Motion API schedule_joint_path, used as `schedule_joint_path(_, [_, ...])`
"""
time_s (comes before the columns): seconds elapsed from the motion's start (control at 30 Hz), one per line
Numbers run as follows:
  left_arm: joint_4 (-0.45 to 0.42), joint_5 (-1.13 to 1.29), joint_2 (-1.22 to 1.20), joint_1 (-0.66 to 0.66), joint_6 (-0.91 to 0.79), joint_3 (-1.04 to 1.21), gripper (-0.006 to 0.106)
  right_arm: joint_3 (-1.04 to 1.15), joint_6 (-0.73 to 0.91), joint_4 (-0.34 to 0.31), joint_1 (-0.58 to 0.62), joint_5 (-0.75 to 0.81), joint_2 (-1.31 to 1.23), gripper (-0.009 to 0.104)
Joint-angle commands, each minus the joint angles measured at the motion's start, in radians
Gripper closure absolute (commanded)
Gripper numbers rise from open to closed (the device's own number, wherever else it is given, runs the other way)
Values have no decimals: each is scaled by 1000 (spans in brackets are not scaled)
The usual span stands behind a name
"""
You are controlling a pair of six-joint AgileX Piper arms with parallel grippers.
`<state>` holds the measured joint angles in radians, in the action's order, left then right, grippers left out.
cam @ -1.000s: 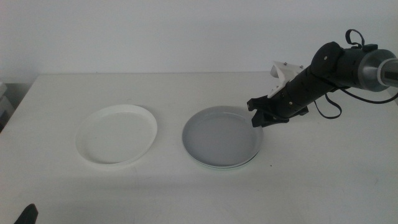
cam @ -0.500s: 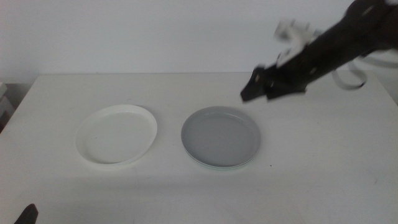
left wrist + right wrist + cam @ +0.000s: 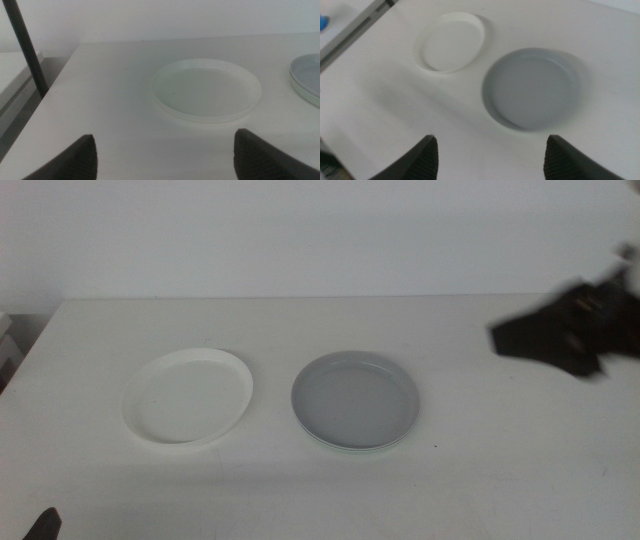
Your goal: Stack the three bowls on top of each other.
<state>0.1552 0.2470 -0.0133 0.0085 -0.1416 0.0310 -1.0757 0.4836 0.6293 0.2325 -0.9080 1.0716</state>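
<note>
White tabletop [image 3: 300,490]: grey bowl [image 3: 355,399] stacked on mint bowl [image 3: 318,439] at centre; white bowl [image 3: 187,395] toward left edge. Right gripper [image 3: 487,155] spread wide, empty, above right edge; left gripper [image 3: 162,157] likewise, near front-left corner.

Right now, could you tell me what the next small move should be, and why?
Probably the left gripper, jaws open, reaches for the white bowl just ahead: it lies alone, while the grey bowl already sits on the mint bowl, and the right gripper is off to the side.

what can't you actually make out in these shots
- Mint bowl: middle view, only a thin rim shows, hidden under the grey bowl.
- Right hand: middle view, motion-blurred and cut by the picture's right edge.
- Left hand: middle view, only a tip above the bottom edge.
- Grey bowl: left wrist view, cut by the frame edge.
- White bowl: fully visible.
</note>
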Motion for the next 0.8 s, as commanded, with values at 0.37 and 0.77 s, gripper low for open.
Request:
schedule_joint_path(0.37, [7, -78, -14, 2, 9, -6, -4, 170, -138, -176, -29, 136, -292, 42])
schedule_joint_path(0.77, [45, -117, 11, 52, 23, -24, -4, 170, -149, -176, -28, 131, -292, 43])
